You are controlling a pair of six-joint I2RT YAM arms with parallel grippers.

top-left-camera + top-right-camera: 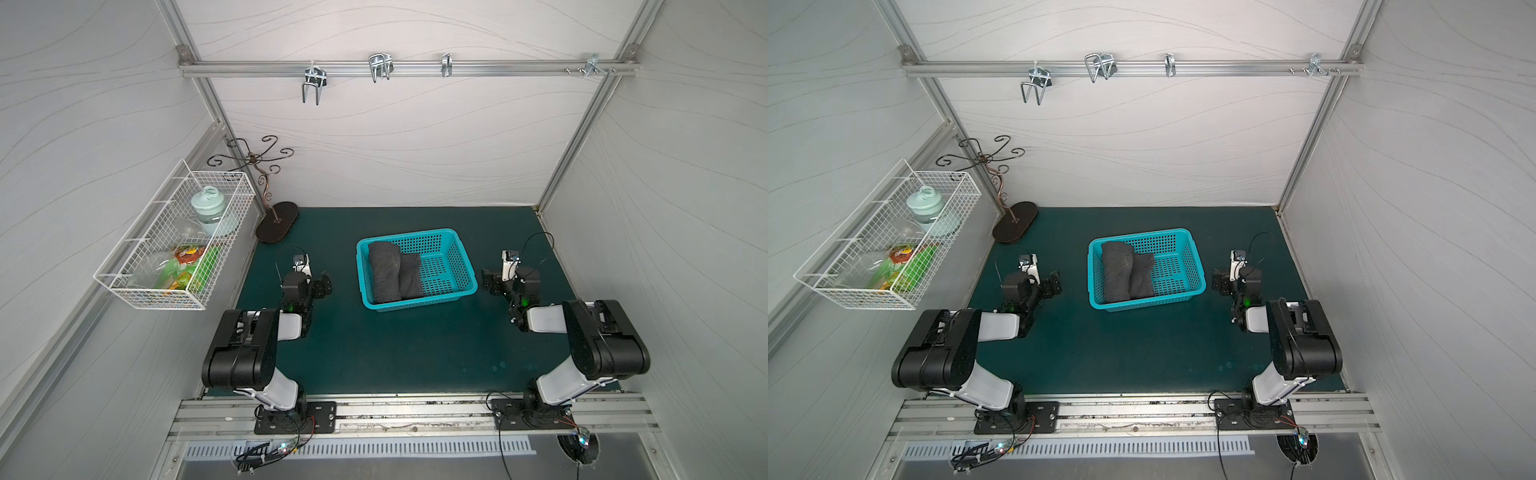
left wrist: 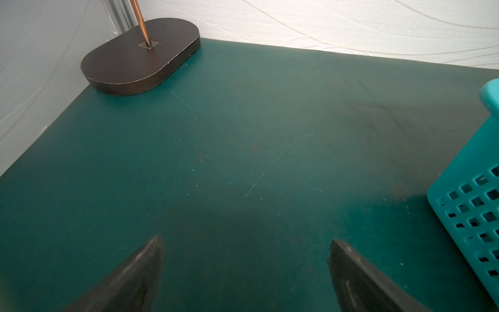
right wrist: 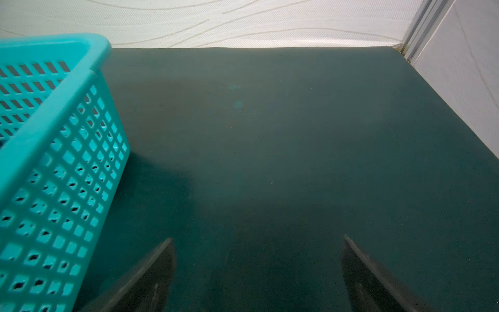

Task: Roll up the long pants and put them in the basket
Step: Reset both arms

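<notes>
The tabletop [image 1: 395,353] is covered with a dark green mat, faintly scratched and flecked with pale specks. A teal perforated basket [image 1: 419,300] stands on it near the middle, a little toward the back, with its sides slightly skewed to the mat's edges. In the back left corner sits the dark brown oval base [image 1: 277,222] of a metal stand, well apart from the basket.

Overhead pair, low wrist views share basket [image 2: 471,214]
</notes>
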